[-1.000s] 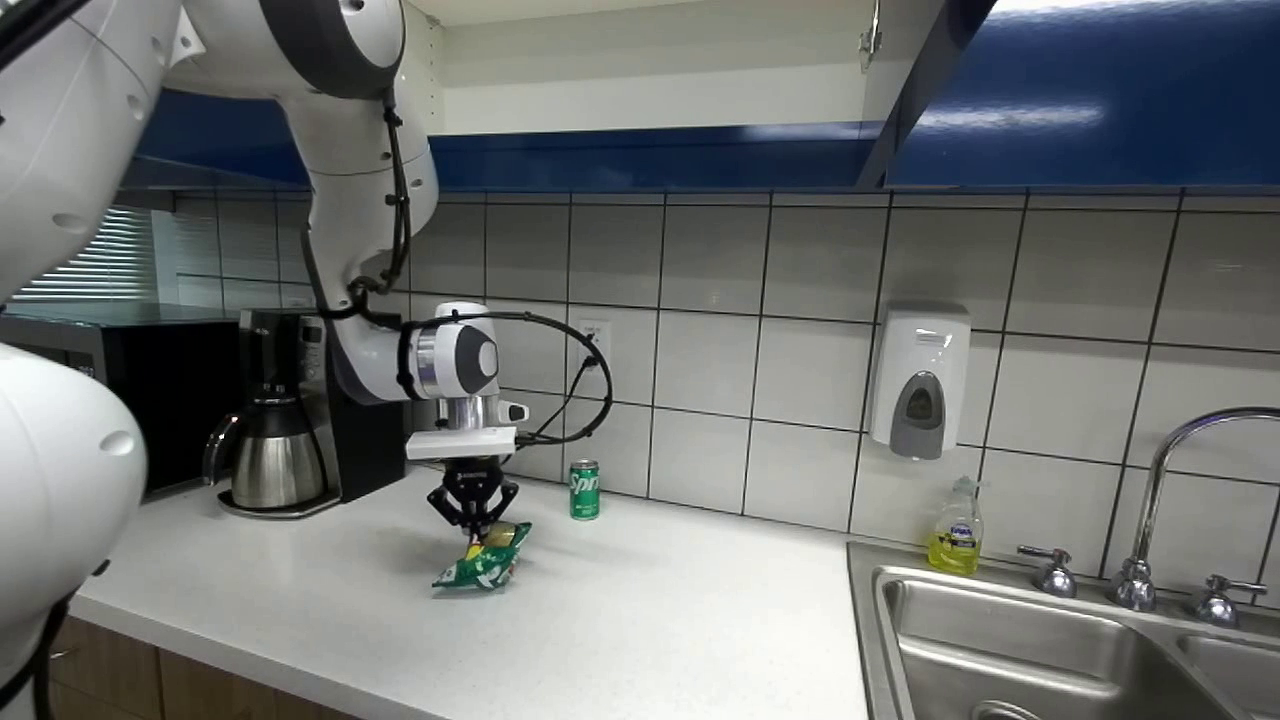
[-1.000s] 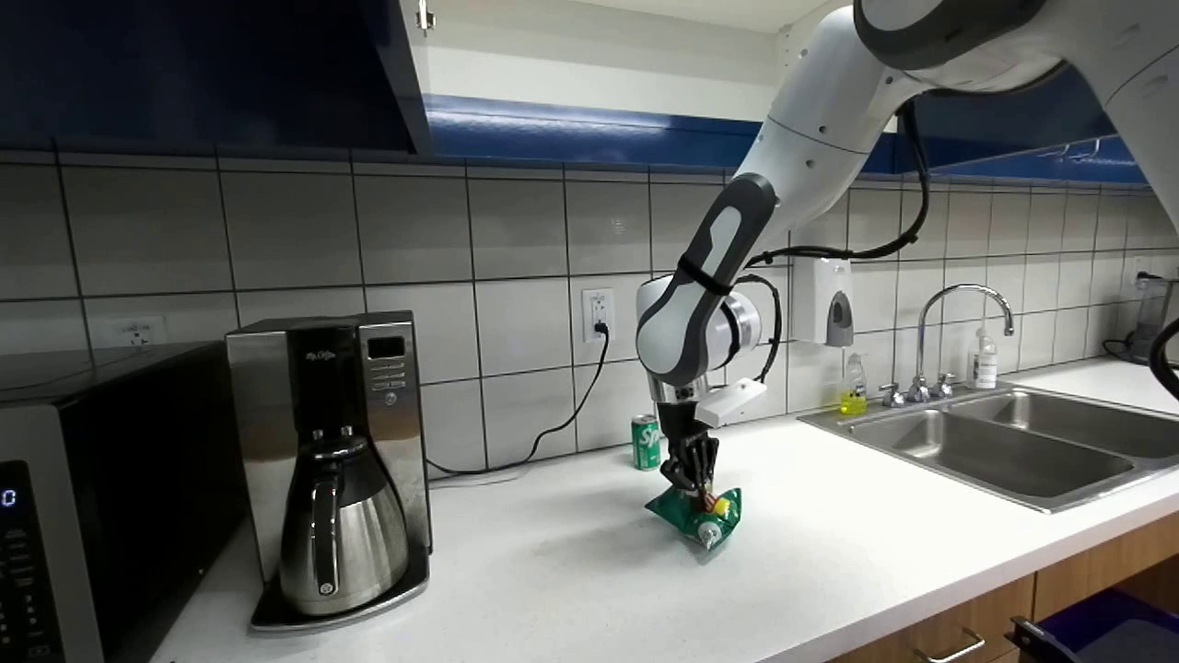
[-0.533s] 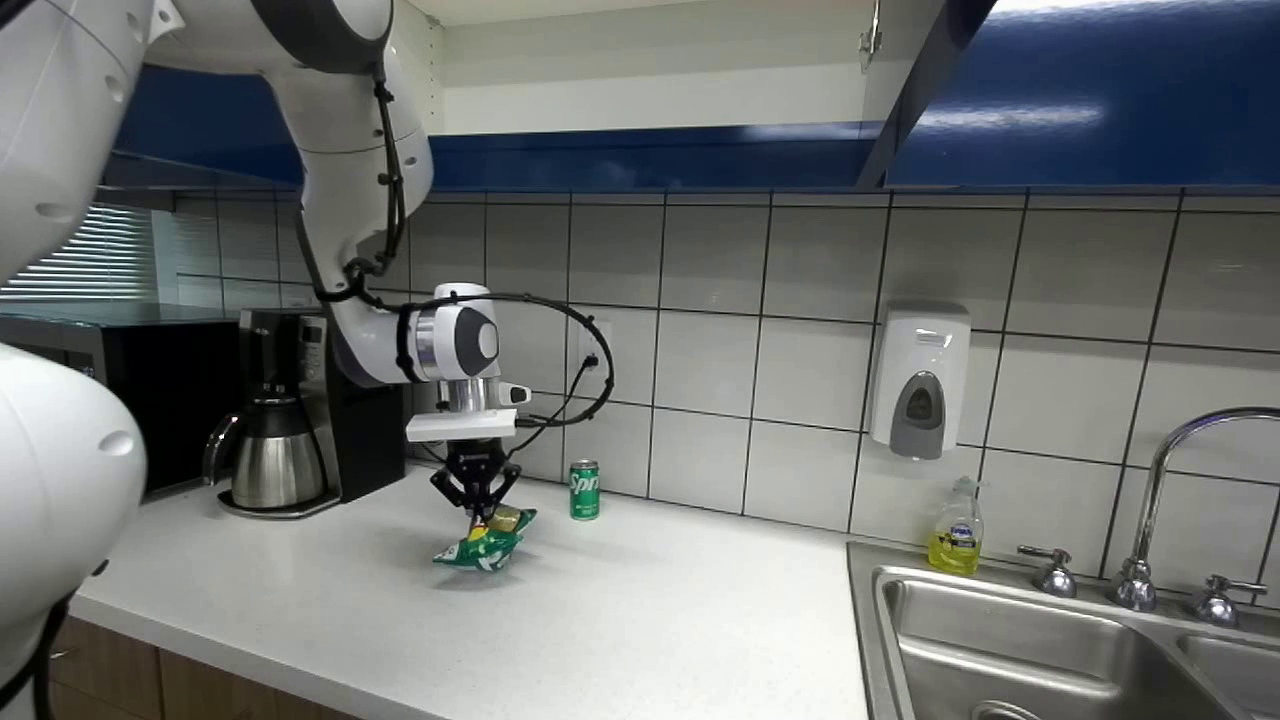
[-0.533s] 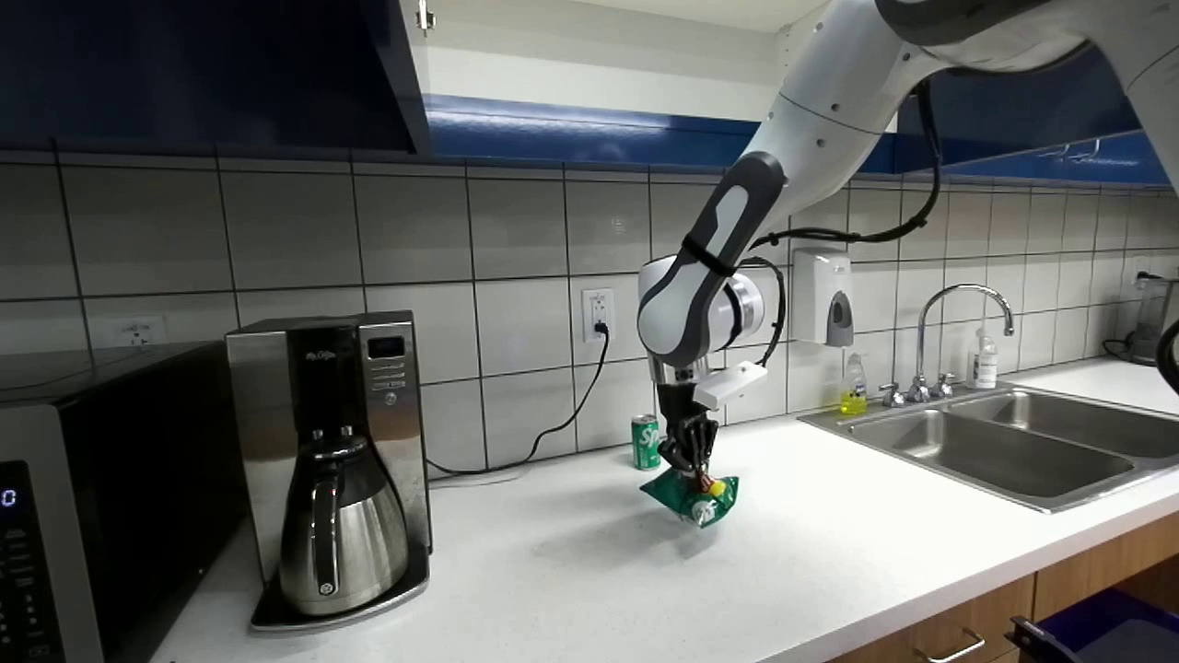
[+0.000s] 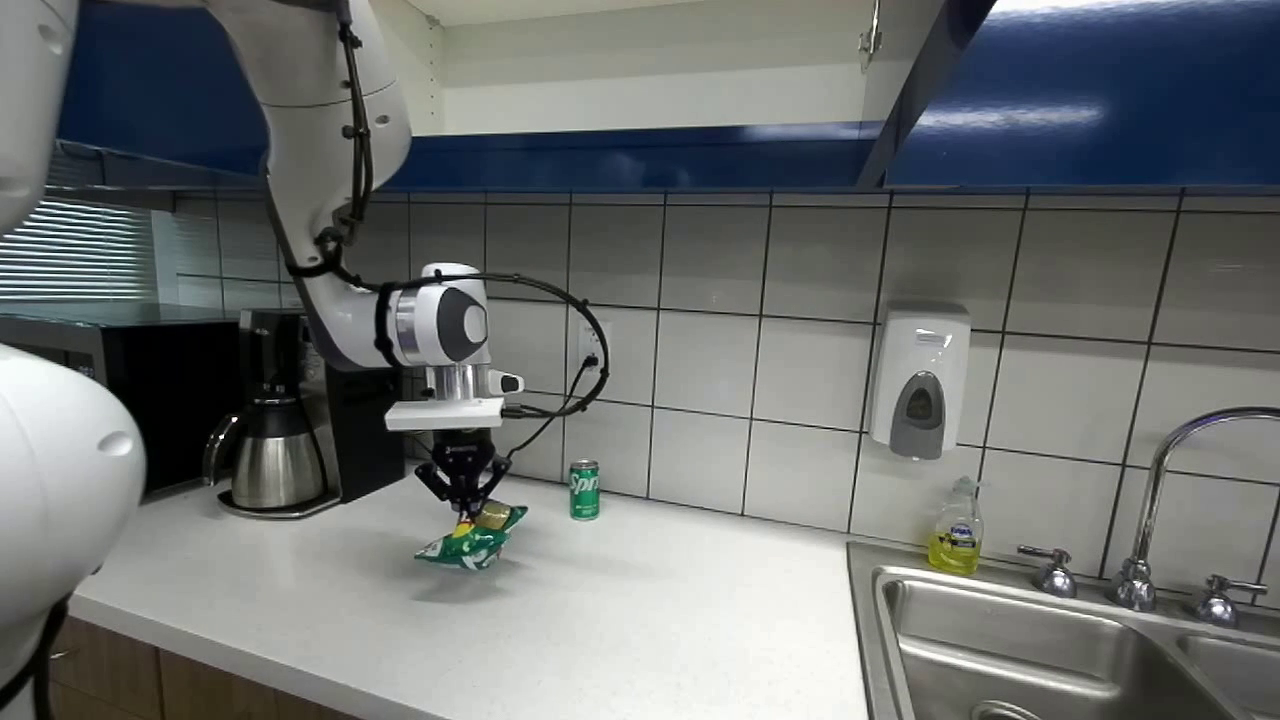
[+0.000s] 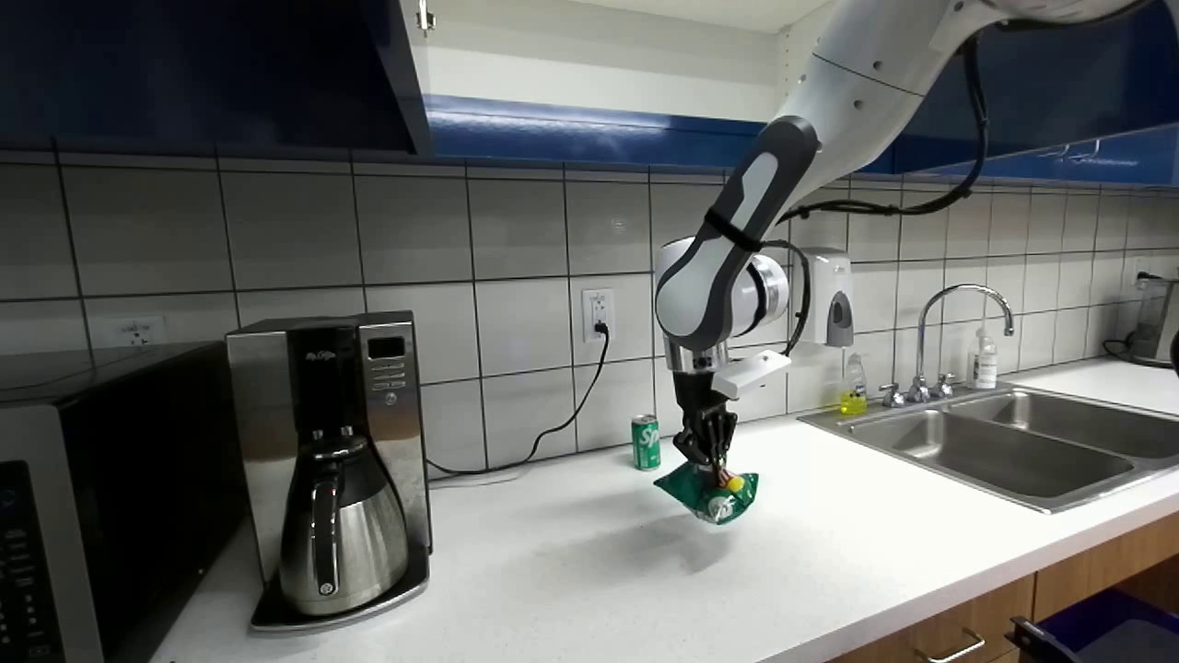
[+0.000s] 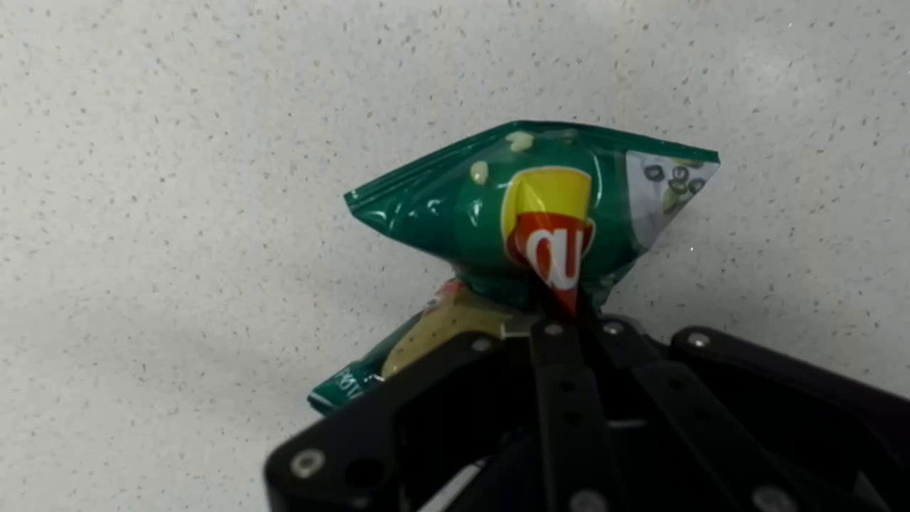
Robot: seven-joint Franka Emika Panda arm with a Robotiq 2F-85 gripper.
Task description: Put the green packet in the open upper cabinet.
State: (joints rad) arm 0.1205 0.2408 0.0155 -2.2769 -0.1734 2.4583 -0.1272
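Observation:
The green packet (image 5: pixel 468 547) is crinkled, with red and yellow markings. It hangs from my gripper (image 5: pixel 467 514) a little above the white counter, with its shadow below. In an exterior view the packet (image 6: pixel 707 497) hangs under the gripper (image 6: pixel 712 465) the same way. In the wrist view my gripper (image 7: pixel 581 323) is shut on the middle of the packet (image 7: pixel 455 206), which bulges out beyond the fingers; part of it is hidden behind them. The open upper cabinet (image 5: pixel 655 80) has a cream interior and blue lower edge; it also shows in an exterior view (image 6: pixel 599 64), well above the gripper.
A green soda can (image 5: pixel 584 490) stands by the tiled wall behind the packet. A coffee maker (image 6: pixel 327 460) and microwave (image 6: pixel 120 497) stand on the counter. An open blue cabinet door (image 5: pixel 1085 95) juts out. A soap dispenser (image 5: pixel 920 380) and sink (image 5: pixel 865 620) are at one side.
My gripper has lifted the packet up off the counter. It has then shifted slightly left in an exterior view and right in the other exterior view, with the arm's upper links rising.

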